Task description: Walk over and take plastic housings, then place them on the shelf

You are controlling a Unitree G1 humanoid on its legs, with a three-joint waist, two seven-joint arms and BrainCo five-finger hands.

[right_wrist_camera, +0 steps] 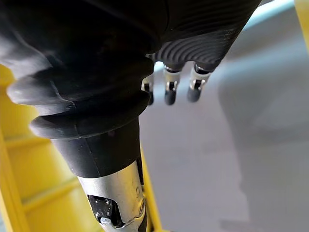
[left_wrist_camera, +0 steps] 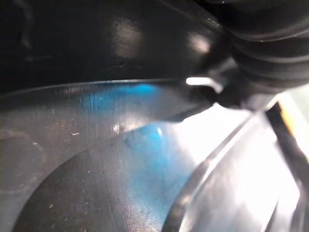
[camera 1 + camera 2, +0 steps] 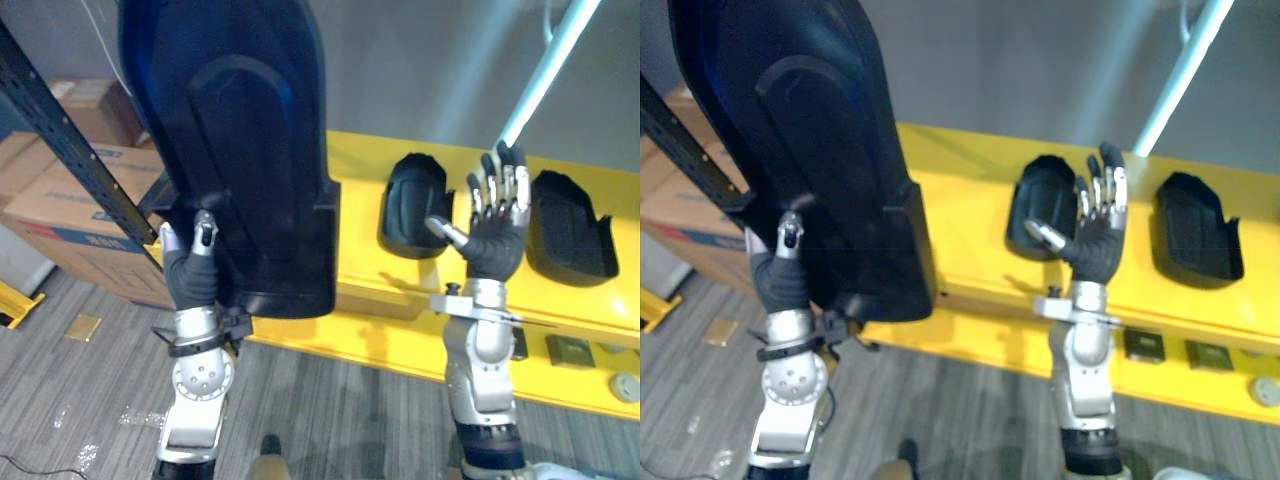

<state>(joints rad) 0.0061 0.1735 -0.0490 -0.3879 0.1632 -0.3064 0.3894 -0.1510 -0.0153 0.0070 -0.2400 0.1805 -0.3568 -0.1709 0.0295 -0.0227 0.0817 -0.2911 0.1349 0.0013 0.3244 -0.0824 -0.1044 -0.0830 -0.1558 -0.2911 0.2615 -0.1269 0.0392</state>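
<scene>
A large black plastic housing [image 3: 240, 140] stands upright in front of me, held up by its lower edge. My left hand [image 3: 195, 268] is shut on it, thumb on the near face and fingers hidden behind. Its glossy surface [image 2: 120, 159] shows close up in the left wrist view. My right hand [image 3: 495, 235] is raised and open, palm away from me, holding nothing, with straight fingers [image 1: 169, 89]. It hovers over the yellow shelf [image 3: 360, 170], between two smaller black housings, one [image 3: 415, 205] to its left and one [image 3: 570, 230] to its right.
A dark metal rack beam [image 3: 70, 140] slants across the left, with cardboard boxes [image 3: 70, 200] behind it on the floor. A pale pole [image 3: 545, 70] rises at the upper right. Small flat parts [image 3: 570, 350] and a round piece [image 3: 625, 385] lie on the lower yellow ledge.
</scene>
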